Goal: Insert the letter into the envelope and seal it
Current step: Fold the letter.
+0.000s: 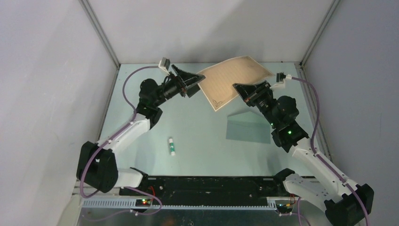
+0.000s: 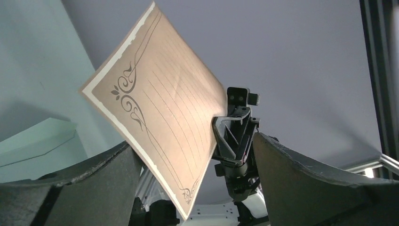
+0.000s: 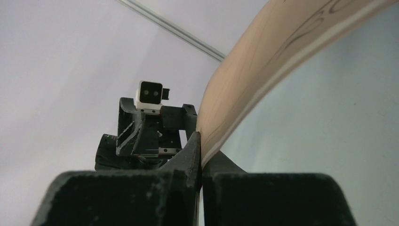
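The letter (image 1: 233,80) is up in the air, beyond the envelope (image 1: 248,127) and well clear of it, tilted and bowing a little. The right gripper (image 3: 201,146) has its jaws pressed together on one edge of the sheet, carrying it alone. Across from it, the left gripper (image 1: 197,84) stands spread wide, the sheet's far edge between its fingers (image 2: 94,174) without any grip that I can see. The envelope lies flat on the table below the right arm, nothing in it. A small white stick (image 1: 171,146) waits off to the envelope's left. So it's early: inserting and sealing both look undone.
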